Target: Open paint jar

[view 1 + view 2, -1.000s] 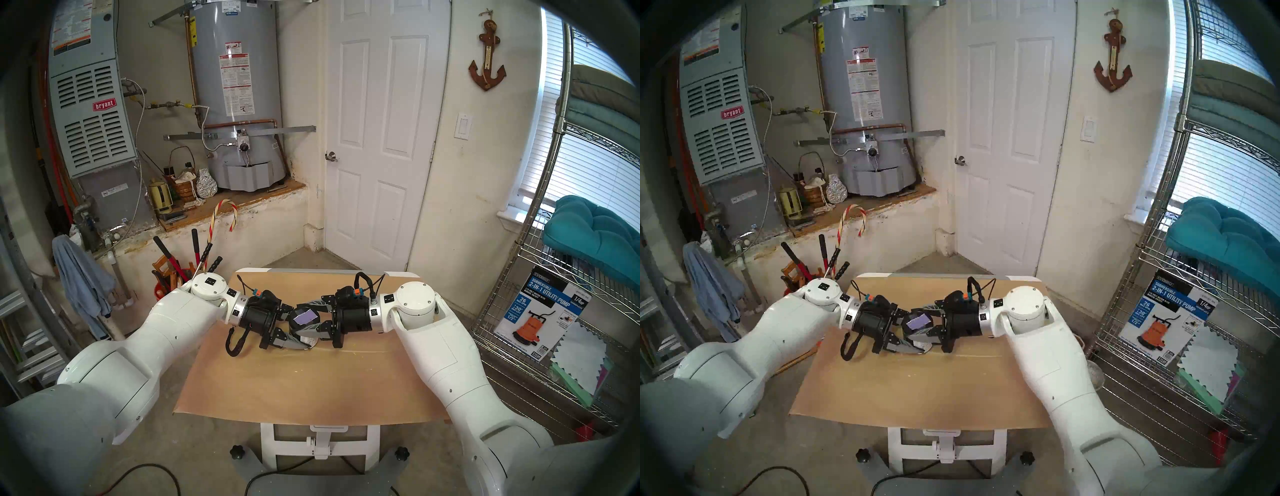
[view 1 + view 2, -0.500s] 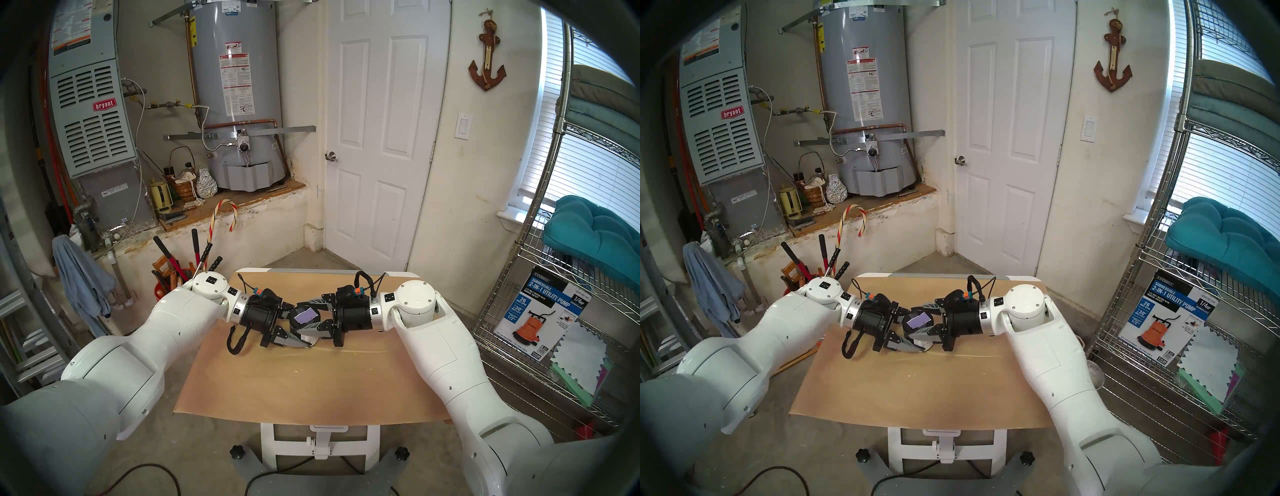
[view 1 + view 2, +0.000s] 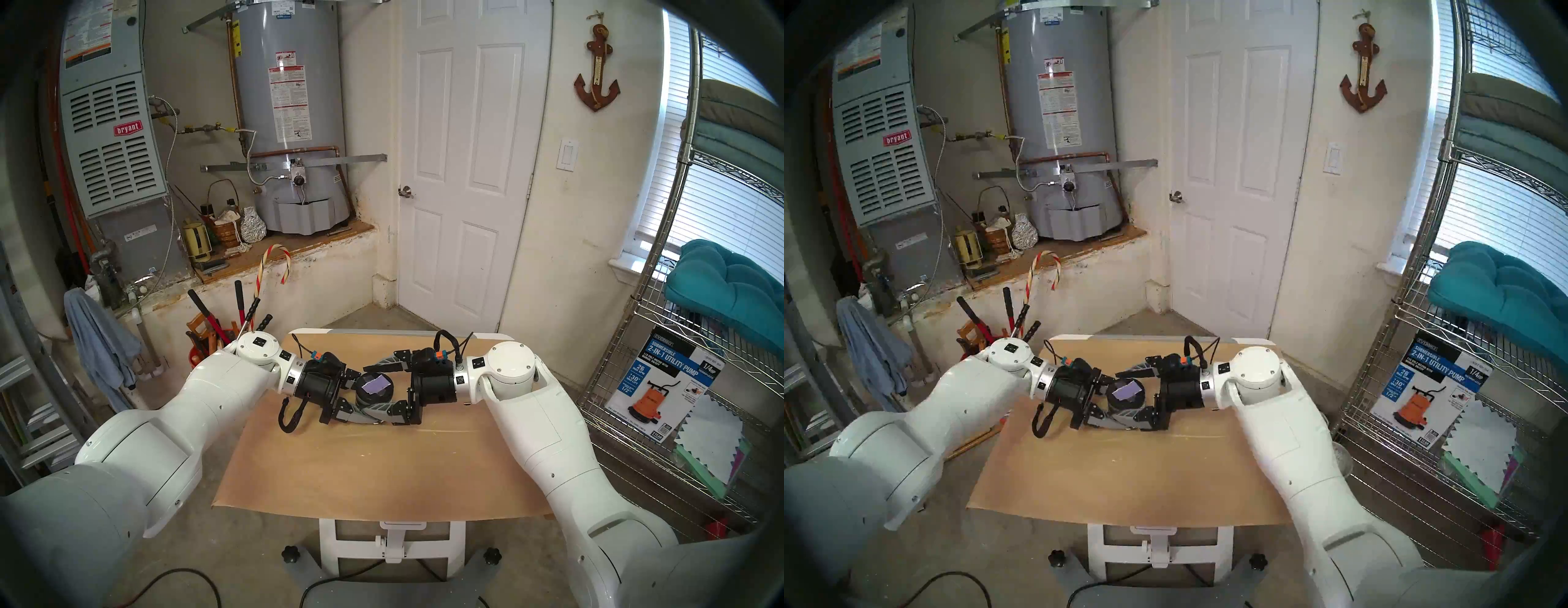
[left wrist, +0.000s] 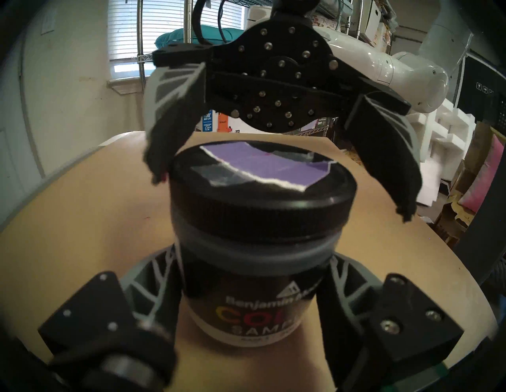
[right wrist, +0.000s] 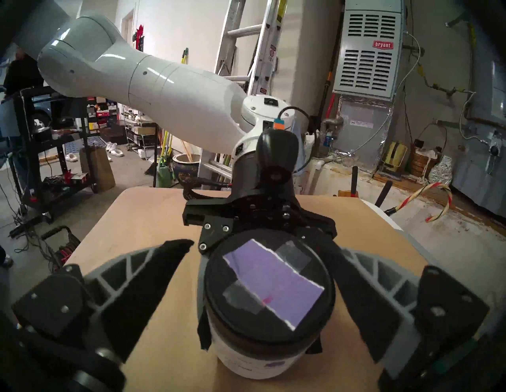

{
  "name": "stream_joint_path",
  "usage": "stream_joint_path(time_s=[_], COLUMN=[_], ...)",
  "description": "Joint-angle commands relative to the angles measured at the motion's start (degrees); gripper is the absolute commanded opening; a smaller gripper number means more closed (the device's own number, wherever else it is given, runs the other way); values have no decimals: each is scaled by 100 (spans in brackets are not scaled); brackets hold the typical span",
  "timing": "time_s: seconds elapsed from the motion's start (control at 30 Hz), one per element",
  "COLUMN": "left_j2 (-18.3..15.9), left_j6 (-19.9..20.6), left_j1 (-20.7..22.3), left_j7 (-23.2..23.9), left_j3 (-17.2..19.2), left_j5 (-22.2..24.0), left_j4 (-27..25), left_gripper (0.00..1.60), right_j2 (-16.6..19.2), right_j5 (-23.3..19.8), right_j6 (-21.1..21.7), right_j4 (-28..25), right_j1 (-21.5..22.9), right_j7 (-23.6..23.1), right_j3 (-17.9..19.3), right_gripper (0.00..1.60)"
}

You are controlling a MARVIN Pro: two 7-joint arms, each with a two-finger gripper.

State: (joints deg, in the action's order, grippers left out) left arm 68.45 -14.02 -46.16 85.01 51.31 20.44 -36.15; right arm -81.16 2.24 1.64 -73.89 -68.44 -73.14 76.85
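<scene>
Garage clutter rings the scene: a grey water heater (image 3: 292, 114) and a furnace (image 3: 112, 140) against the far wall on the left, a white door (image 3: 469, 161) beyond the middle, and a wire shelf rack (image 3: 695, 339) on the right carrying a boxed utility pump (image 3: 662, 388). Nearer stands the tabletop (image 3: 382, 463), covered in brown paper.

At the far middle of the tabletop sits the paint jar (image 4: 253, 276), upright, between the two arms. Its black lid (image 5: 269, 287) is on the jar, with a torn lavender swatch taped across the top.

From the left comes the left end effector (image 4: 250, 295), clenched on the paint jar: its fingers (image 4: 153, 290) press the labelled body below the lid on both sides, as the left wrist view shows plainly.

From the right, the right end effector (image 5: 262, 298) faces it, released. Its two fingers (image 5: 147, 284) stand spread wide on either side of the lid, with open gaps showing between pad and lid in the right wrist view. In the left wrist view one fingertip hangs just beside the lid's far left edge, while the other stands clear to the right.
</scene>
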Motion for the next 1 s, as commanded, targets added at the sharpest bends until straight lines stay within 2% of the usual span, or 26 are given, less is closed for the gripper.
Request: stream_joint_path(time_s=[0.0, 0.13, 0.2, 0.33, 0.43, 0.7, 0.73, 0.8, 0.97], left_j2=[-68, -66, -54, -46, -49, -89, -107, -149, -251], left_j6=[78, 188, 217, 327, 369, 555, 579, 662, 834], left_j1=[-16, -122, -187, -319, -452, -733, -764, -823, -983], left_j7=[-138, -454, -572, -894, -1100, -1761, -1834, -2009, -2364], left_j3=[55, 83, 112, 90, 108, 151, 157, 168, 213], left_j5=[9, -38, -20, -83, -78, -129, -136, -169, -241], left_j4=[-280, -389, -464, -706, -879, -1334, -1392, -1512, -1816], left_gripper=[0, 0, 0, 0, 0, 0, 0, 0, 0], right_j2=[-316, -429, -517, -605, -674, -767, -775, -771, -711], right_j5=[-411, -466, -449, -250, -272, -321, -360, -309, -200], right_j6=[578, 1030, 1086, 1387, 1461, 1566, 1497, 1597, 1680], right_j4=[-402, -671, -766, -1166, -1399, -2053, -1932, -2218, -2545], right_j1=[-166, -328, -438, -785, -1012, -1456, -1399, -1574, -1813], right_j7=[436, 825, 938, 1461, 1736, 1977, 1931, 2027, 2148], right_j3=[496, 770, 926, 1021, 1034, 1052, 1050, 1059, 1041], right_gripper=[160, 160, 160, 160, 160, 160, 160, 160, 160])
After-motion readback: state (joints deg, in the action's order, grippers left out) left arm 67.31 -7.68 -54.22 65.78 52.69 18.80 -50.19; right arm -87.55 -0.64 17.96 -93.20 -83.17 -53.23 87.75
